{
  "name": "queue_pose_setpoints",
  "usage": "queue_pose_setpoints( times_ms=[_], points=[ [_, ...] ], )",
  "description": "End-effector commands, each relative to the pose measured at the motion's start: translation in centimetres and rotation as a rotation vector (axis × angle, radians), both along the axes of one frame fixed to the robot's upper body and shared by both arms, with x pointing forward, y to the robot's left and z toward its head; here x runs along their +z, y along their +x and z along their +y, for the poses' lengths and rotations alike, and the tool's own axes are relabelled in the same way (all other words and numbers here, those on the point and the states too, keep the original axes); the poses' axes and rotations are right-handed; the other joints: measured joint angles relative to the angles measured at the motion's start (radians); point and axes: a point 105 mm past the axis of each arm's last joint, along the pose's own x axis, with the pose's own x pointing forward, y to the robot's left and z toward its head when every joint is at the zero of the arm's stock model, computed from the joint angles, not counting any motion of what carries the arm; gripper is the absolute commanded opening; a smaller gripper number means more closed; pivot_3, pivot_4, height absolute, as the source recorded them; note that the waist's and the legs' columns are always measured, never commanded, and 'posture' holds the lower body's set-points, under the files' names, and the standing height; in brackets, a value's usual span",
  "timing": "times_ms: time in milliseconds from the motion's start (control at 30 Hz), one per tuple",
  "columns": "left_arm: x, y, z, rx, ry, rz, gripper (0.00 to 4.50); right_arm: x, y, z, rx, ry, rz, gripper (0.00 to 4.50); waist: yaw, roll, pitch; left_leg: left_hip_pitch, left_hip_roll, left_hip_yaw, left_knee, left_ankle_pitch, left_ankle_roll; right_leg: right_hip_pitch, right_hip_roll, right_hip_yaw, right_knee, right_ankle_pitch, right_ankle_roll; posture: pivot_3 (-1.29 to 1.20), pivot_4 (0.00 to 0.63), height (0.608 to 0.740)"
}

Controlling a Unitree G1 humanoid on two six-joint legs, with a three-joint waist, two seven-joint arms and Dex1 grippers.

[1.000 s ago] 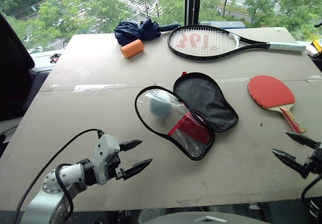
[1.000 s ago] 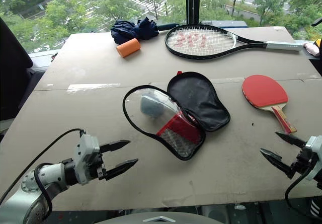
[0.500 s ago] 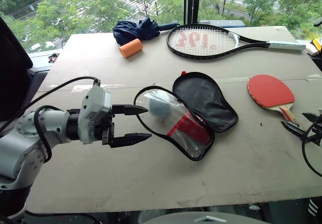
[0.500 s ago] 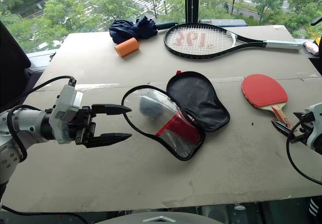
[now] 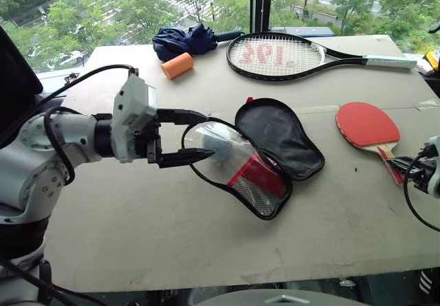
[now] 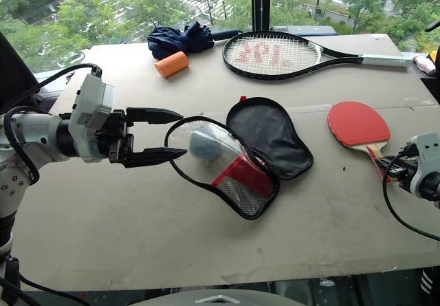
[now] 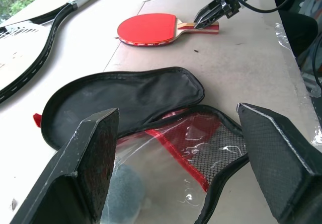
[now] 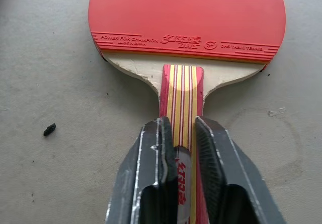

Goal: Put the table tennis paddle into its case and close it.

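A grey table stands before windows showing leafy green trees.

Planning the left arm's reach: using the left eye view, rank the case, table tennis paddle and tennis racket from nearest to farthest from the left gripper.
1. case: right beside the left gripper, table centre.
2. tennis racket: far edge, by the window.
3. table tennis paddle: far right, handle in the right gripper.

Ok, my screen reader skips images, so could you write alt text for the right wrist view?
The right end effector is shut on the striped wooden handle of a red paddle, which lies flat on a grey table. A small dark speck sits on the table beside it.
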Motion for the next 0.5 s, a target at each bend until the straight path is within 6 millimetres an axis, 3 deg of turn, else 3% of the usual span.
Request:
queue_pose_setpoints(
  times_ms=[33,200,233,300,467,500],
  points=[
    [0.9,0.1,0.1,0.002,-0.011,-0.037,3.81,1.0,0.0,0.2,0.0,-0.012,-0.03,0.08,-0.003,0.0,0.0,0.0,0.0,0.0,0.0,0.0,0.0,0.0,0.0,0.0,0.0,0.0,0.0,0.0,0.15,0.74],
    [1.0,0.4,0.0,0.001,-0.014,-0.055,3.81,1.5,0.0,0.1,-0.003,-0.04,-0.051,0.08,-0.004,0.0,0.0,0.0,0.0,0.0,0.0,0.0,0.0,0.0,0.0,0.0,0.0,0.0,0.0,0.0,0.15,0.74],
    [1.0,0.4,0.0,0.001,-0.015,-0.055,3.81,1.5,-0.2,0.4,0.024,-0.041,-0.043,0.31,-0.004,0.0,0.0,0.0,0.0,0.0,0.0,0.0,0.0,0.0,0.0,0.0,0.0,0.0,0.0,0.0,0.15,0.74],
    [1.0,0.3,0.1,-0.001,-0.013,-0.055,3.81,1.6,-0.3,0.7,0.029,-0.035,-0.044,0.96,-0.005,0.0,0.0,0.0,0.0,0.0,0.0,0.0,0.0,0.0,0.0,0.0,0.0,0.0,0.0,0.0,0.15,0.74],
    [1.0,0.3,-0.2,-0.008,-0.016,-0.061,3.81,1.8,0.4,-0.3,-0.037,-0.066,-0.067,3.49,-0.005,0.0,0.0,0.0,0.0,0.0,0.0,0.0,0.0,0.0,0.0,0.0,0.0,0.0,0.0,0.0,0.15,0.74],
    [1.1,0.2,-0.2,-0.011,-0.018,-0.062,3.81,1.5,0.5,-0.7,-0.058,-0.071,-0.055,3.81,-0.005,0.0,0.0,0.0,0.0,0.0,0.0,0.0,0.0,0.0,0.0,0.0,0.0,0.0,0.0,0.0,0.15,0.74]
  ],
)
